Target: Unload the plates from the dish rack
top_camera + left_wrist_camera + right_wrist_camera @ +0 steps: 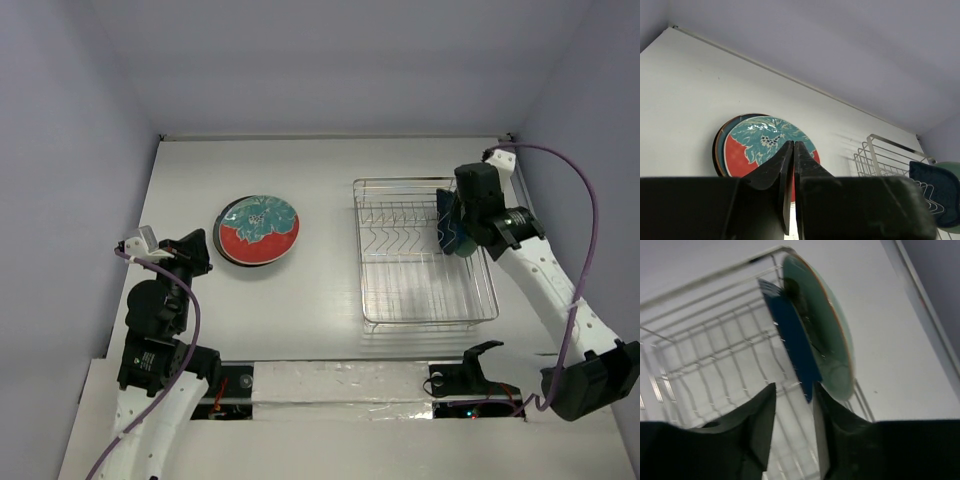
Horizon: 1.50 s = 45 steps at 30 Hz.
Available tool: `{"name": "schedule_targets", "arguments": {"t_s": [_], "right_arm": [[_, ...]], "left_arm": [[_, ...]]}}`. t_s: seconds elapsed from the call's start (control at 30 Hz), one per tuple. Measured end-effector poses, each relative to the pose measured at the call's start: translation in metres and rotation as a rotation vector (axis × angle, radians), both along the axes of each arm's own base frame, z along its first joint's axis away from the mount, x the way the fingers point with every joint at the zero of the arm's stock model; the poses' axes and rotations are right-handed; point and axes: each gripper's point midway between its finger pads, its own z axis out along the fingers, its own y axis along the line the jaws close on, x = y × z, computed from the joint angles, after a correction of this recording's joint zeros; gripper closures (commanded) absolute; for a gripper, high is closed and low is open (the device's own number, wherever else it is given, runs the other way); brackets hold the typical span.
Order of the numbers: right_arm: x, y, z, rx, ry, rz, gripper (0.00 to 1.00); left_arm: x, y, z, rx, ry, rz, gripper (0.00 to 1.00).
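While the right gripper (465,225) hangs over the right side of the rectangular silver wire dish rack (425,300), two pieces stand on edge in that rack, close together at its right end: a navy leaf-shaped dish (790,330) and, just behind it, a mint green plate (832,340) with a thin brownish rim. In the right wrist view the two black fingers (760,415) stand apart with a clear gap. The lower corner of the navy dish reaches down into that gap, close against the finger on the right of the frame; whether it touches cannot be told. The rest of the rack, with its row of upright tines, holds nothing else that shows.

At centre left of the overhead view, well apart from the rack, a red plate with a teal flower (262,230) lies flat on the white table (330,170), on top of a stack whose darker plate rims (718,150) peek out along its left edge. Just left of that stack, the left gripper (792,145) hovers well above the table, its fingers pressed nearly together with only a thin slit between them and nothing held.
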Motion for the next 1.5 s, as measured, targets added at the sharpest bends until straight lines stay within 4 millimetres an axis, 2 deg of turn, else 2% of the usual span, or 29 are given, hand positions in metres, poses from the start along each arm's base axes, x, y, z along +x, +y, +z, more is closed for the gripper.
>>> {"name": "schedule_targets", "arguments": {"t_s": [0.03, 0.07, 0.13, 0.23, 0.4, 0.53, 0.6, 0.63, 0.77, 0.83, 0.97, 1.0, 1.1, 1.27, 1.5], "right_arm": [[-0.006, -0.013, -0.007, -0.032, 0.034, -0.021, 0.5], [-0.01, -0.02, -0.015, -0.055, 0.069, -0.029, 0.47], [-0.013, -0.024, -0.026, -0.094, 0.128, -0.019, 0.43], [-0.007, -0.025, -0.045, -0.136, 0.212, -0.009, 0.42], [0.009, -0.029, -0.081, -0.21, 0.347, -0.024, 0.42], [0.02, -0.04, -0.093, -0.295, 0.42, -0.074, 0.48], [0.03, -0.042, -0.09, -0.327, 0.426, -0.093, 0.52], [0.036, -0.043, -0.087, -0.339, 0.42, -0.102, 0.58], [0.047, -0.045, -0.084, -0.385, 0.431, -0.11, 0.64], [0.05, -0.047, -0.087, -0.42, 0.453, -0.113, 0.74], [0.049, -0.053, -0.094, -0.481, 0.503, -0.114, 0.87], [0.048, -0.053, -0.094, -0.489, 0.51, -0.108, 0.93], [0.047, -0.052, -0.092, -0.501, 0.512, -0.106, 1.0], [0.042, -0.045, -0.08, -0.55, 0.522, -0.088, 1.0], [0.045, -0.036, -0.028, -0.639, 0.458, -0.103, 1.0]], "left_arm": [[0.0, 0.0, 0.0, 0.0, 0.0, 0.001, 0.93], [0.0, 0.001, 0.0, 0.002, 0.0, 0.002, 0.89], [0.0, 0.002, 0.0, 0.001, 0.0, 0.007, 0.79], [-0.002, 0.002, 0.002, -0.001, -0.011, 0.007, 0.72], [-0.005, 0.003, 0.006, -0.005, -0.027, 0.007, 0.7], [-0.006, 0.003, 0.006, -0.006, -0.031, 0.007, 0.69], [-0.007, 0.003, 0.008, -0.007, -0.036, 0.007, 0.69], [-0.007, 0.003, 0.008, -0.007, -0.038, 0.007, 0.69], [-0.008, 0.004, 0.009, -0.009, -0.045, 0.007, 0.69], [-0.008, 0.004, 0.009, -0.009, -0.044, 0.007, 0.69], [-0.008, 0.004, 0.009, -0.009, -0.044, 0.007, 0.69], [-0.008, 0.004, 0.009, -0.009, -0.045, 0.007, 0.69], [-0.008, 0.005, 0.009, -0.009, -0.044, 0.015, 0.69], [-0.008, 0.01, 0.009, -0.008, -0.045, 0.034, 0.69], [-0.007, 0.011, 0.009, -0.008, -0.045, 0.039, 0.69]]}}
